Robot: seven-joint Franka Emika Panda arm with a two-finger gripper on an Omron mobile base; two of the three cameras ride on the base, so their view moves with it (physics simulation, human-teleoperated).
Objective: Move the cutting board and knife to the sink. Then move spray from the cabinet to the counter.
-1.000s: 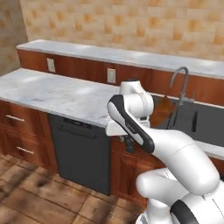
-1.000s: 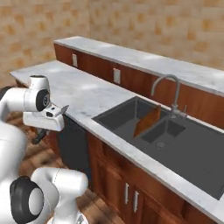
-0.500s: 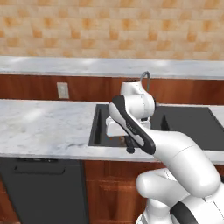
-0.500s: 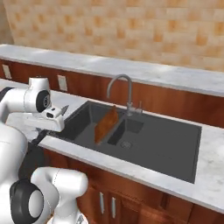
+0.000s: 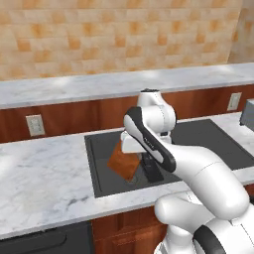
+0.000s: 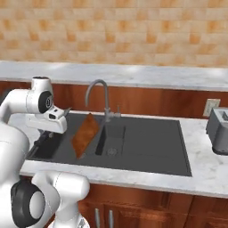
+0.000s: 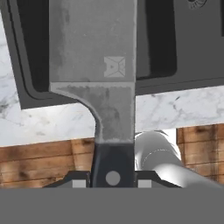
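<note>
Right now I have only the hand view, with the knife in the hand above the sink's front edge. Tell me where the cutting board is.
Observer: The cutting board is in the sink, standing tilted on its edge, not lying flat.
Operator: Report what stands behind it.
Observer: The faucet rises from the back rim, just right of the board in the right base view.
Operator: Name anything on the counter to the right.
Observer: A toaster sits on the counter, right of the sink.
</note>
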